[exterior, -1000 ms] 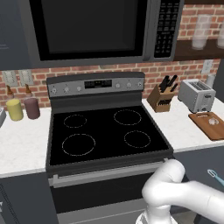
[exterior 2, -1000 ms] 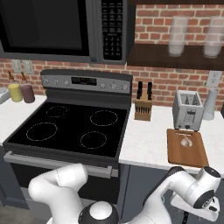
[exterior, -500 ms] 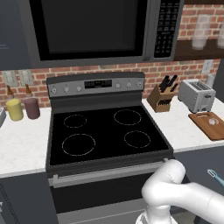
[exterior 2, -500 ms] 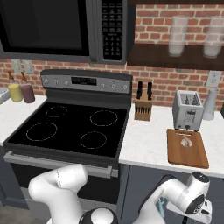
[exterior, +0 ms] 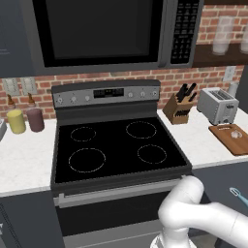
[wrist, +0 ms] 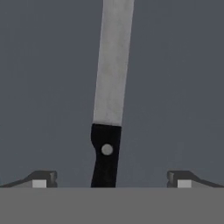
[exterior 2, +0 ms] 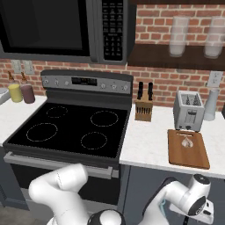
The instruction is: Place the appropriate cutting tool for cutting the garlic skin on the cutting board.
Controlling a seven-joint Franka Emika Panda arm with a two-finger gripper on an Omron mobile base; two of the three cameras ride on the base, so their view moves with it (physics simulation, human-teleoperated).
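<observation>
Claw [wrist: 111, 179]: fingertips wide apart, gripping nothing, aimed at a black-handled knife [wrist: 109, 105] with a long grey blade lying on a flat grey ground.

Closing here would take this knife, the right tool. A risk, as I judge it, is clipping the surface [exterior 2: 149, 151] edge on the lift.

Other tool [exterior: 237, 193]: slim, teal handle, short pale head, tilted, well below and in front of the cutting board [exterior: 227, 138]. Its support is unclear. Garlic [exterior: 236, 134] sits on the board.
</observation>
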